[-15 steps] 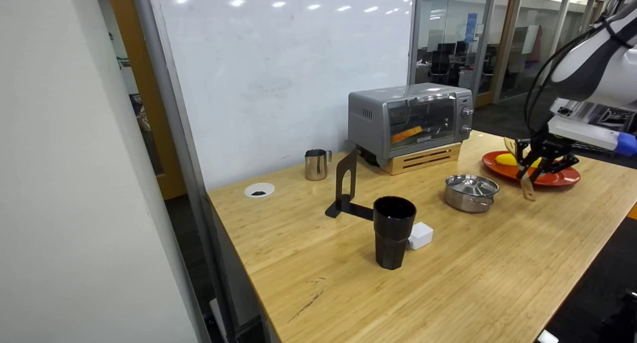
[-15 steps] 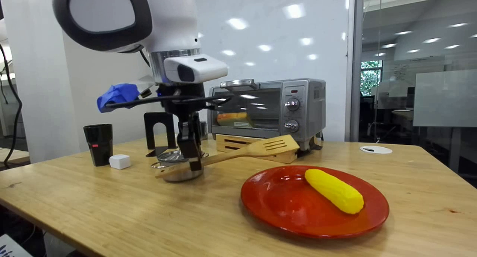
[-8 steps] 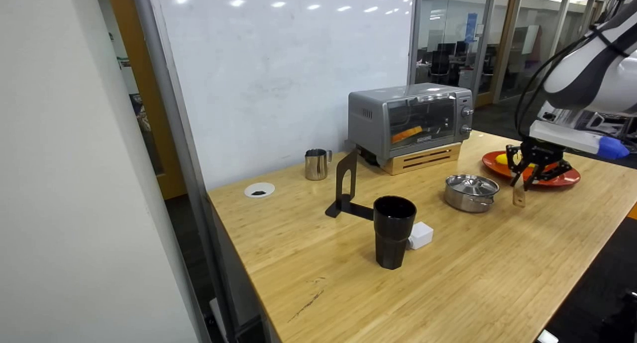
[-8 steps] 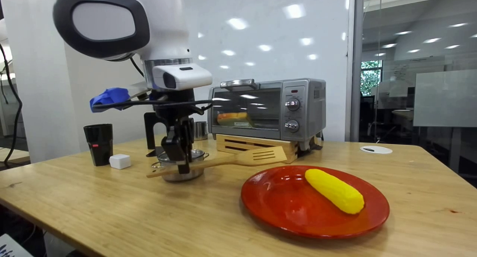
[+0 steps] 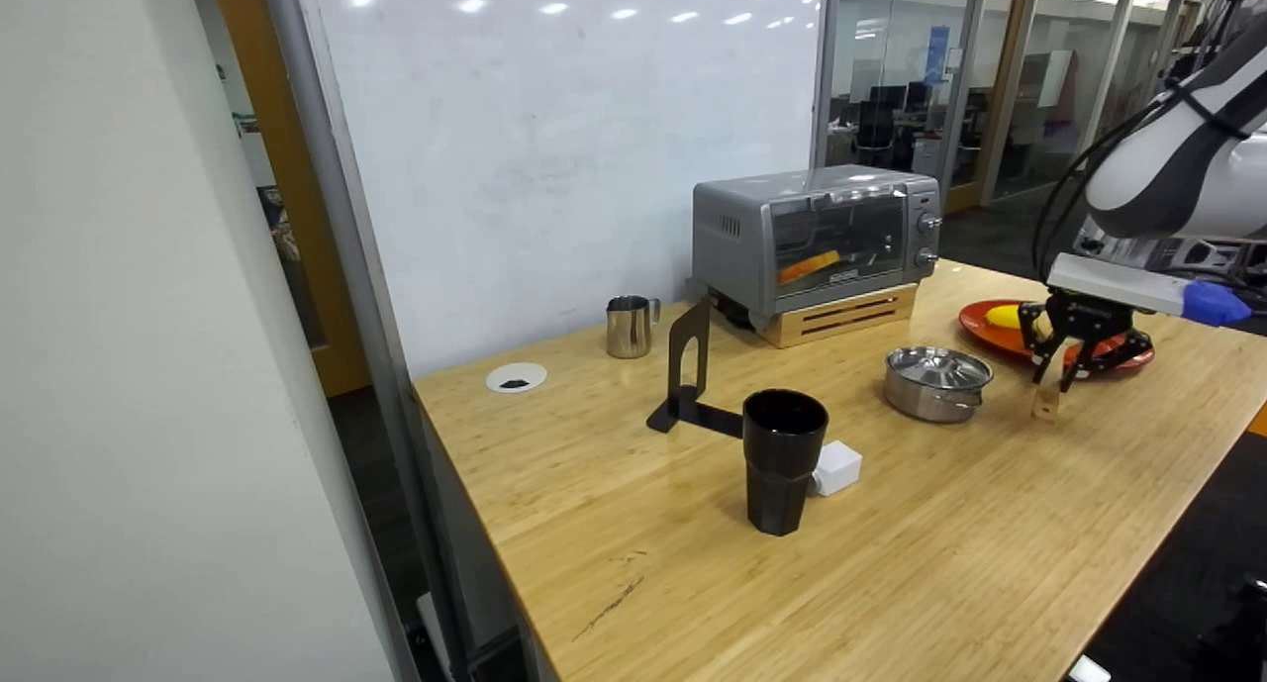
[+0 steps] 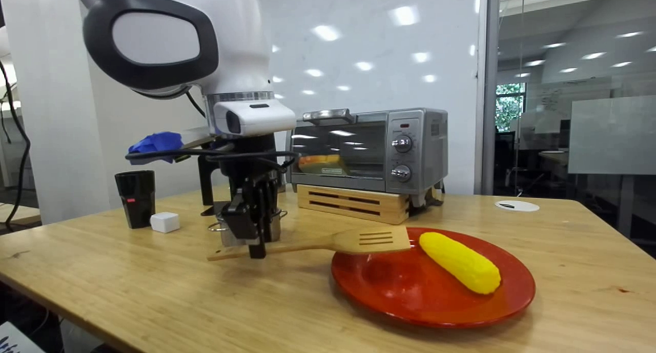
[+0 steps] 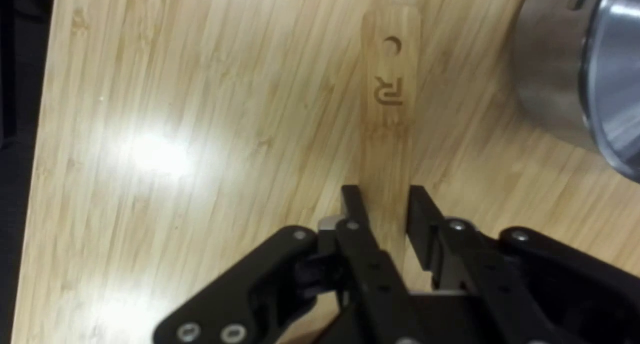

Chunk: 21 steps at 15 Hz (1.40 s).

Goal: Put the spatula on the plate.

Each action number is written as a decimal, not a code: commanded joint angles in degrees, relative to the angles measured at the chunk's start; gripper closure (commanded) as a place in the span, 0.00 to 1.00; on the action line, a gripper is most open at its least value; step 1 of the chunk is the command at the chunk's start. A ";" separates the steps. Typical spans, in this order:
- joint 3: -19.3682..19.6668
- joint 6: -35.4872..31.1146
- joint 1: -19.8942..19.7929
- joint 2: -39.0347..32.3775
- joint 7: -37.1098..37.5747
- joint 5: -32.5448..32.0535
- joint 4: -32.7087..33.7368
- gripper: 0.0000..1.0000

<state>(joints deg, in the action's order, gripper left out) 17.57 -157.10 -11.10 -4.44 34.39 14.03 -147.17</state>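
Note:
The light wooden spatula (image 6: 374, 240) has a slotted head and a long handle. My gripper (image 6: 259, 248) is shut on its handle, with one finger on each side, as the wrist view (image 7: 385, 204) shows. The handle's end (image 7: 390, 94) sticks out beyond the fingertips. In an exterior view the head overlaps the far-left rim of the red plate (image 6: 400, 296); I cannot tell whether it touches. The gripper is beside the plate, low over the table. In an exterior view the arm partly hides the plate (image 5: 995, 341) and most of the spatula.
A yellow corn-like object (image 6: 461, 263) lies on the plate. A lidded metal pot (image 5: 935, 385) stands close beside the gripper, also in the wrist view (image 7: 555, 69). A toaster oven (image 5: 822, 237) on a wooden stand is behind. A black cup (image 5: 782, 464) and white block (image 5: 837, 467) stand farther off.
The gripper has come down with the spatula in it, shifting slightly sideways and back. The spatula's head is lower and now overlaps the plate's rim in an exterior view. The plate has not moved.

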 commanded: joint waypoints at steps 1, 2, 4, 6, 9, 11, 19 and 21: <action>0.81 3.88 -1.07 -3.61 2.32 -5.20 3.11 0.94; 1.07 5.49 -1.04 -3.91 1.97 -6.30 3.52 0.94; 1.79 8.05 -0.72 -4.65 1.86 -9.51 4.50 0.94; 2.01 10.37 -0.54 -5.00 1.10 -12.00 5.46 0.94; 1.81 12.26 -0.45 -4.73 0.19 -15.43 6.41 0.94; 1.68 12.27 -0.37 -4.29 -0.35 -17.15 6.63 0.49; 0.55 15.77 0.37 3.78 -4.06 -22.85 3.57 0.00; -0.88 18.66 0.32 8.80 -8.98 -23.70 1.46 0.00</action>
<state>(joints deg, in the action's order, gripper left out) 18.31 -142.65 -10.64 -3.63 31.14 -7.82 -141.91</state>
